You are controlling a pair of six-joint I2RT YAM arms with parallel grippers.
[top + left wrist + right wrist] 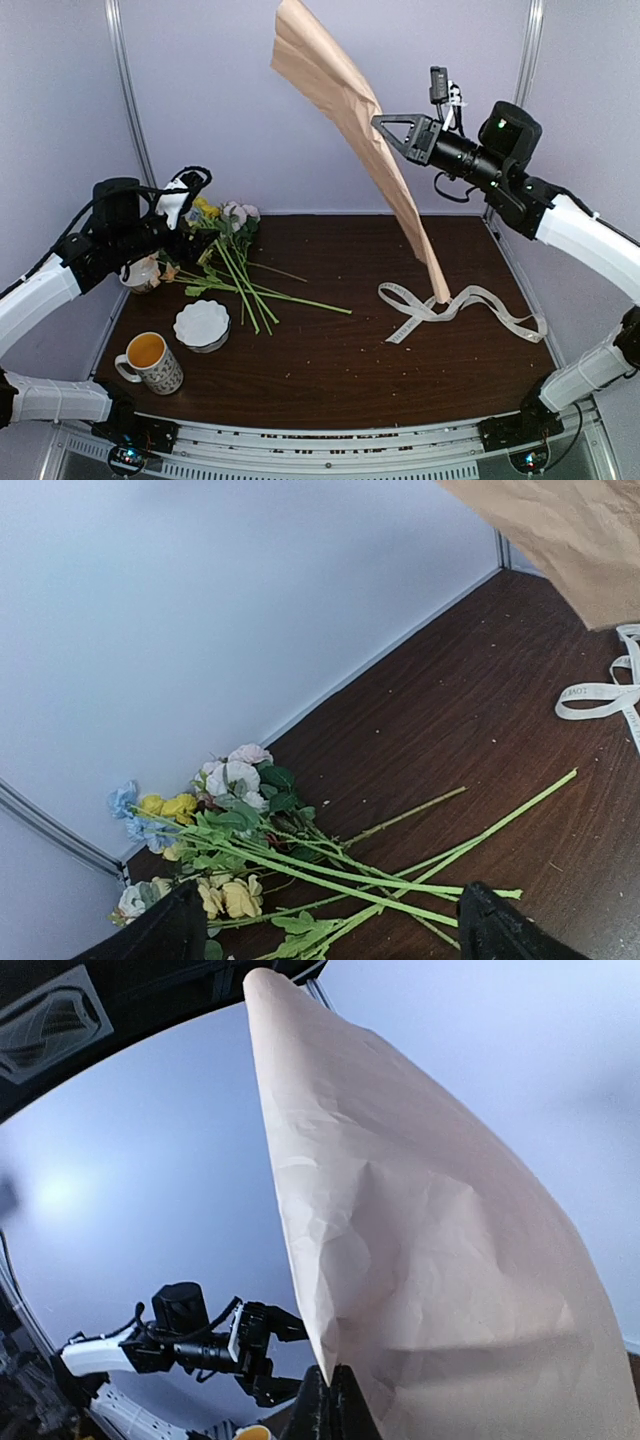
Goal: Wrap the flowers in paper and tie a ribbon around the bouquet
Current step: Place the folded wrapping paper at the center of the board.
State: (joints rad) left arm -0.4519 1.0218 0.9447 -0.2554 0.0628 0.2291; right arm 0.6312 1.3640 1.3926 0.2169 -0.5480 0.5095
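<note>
Dark brown wood formed the table [330,370], seen from above inside a pale lilac enclosure. At far left, the left gripper [183,196] hung above the back left corner with its two fingers spread wide, holding nothing. Its wrist camera looked down between the black fingertips [170,930] at the blooms below. Under that arm stood a small patterned cup [140,273], partly hidden. Nearer the front edge stood a patterned mug [152,362] with an orange-yellow inside, and just to its right sat a white scalloped bowl [202,325].

Beside the bowl, the flowers [235,265] lay loose on the table. Their yellow, pink, white and blue heads were bunched toward the back left corner, and their thin green stems fanned out toward the centre.

Right of centre, the ribbon [460,305] lay in loose cream-white loops on the wood, with dark lettering along it.

The paper [350,110] stood tall above the ribbon as a crumpled peach-tan sheet. Its lower point came down among the ribbon loops, and its broad upper part rose up and to the left, well clear of the flowers. The right gripper [385,124] reached in from the right, its fingers pinched closed on the sheet's edge partway up. Its wrist camera showed the paper [420,1260] filling most of the view.
</note>
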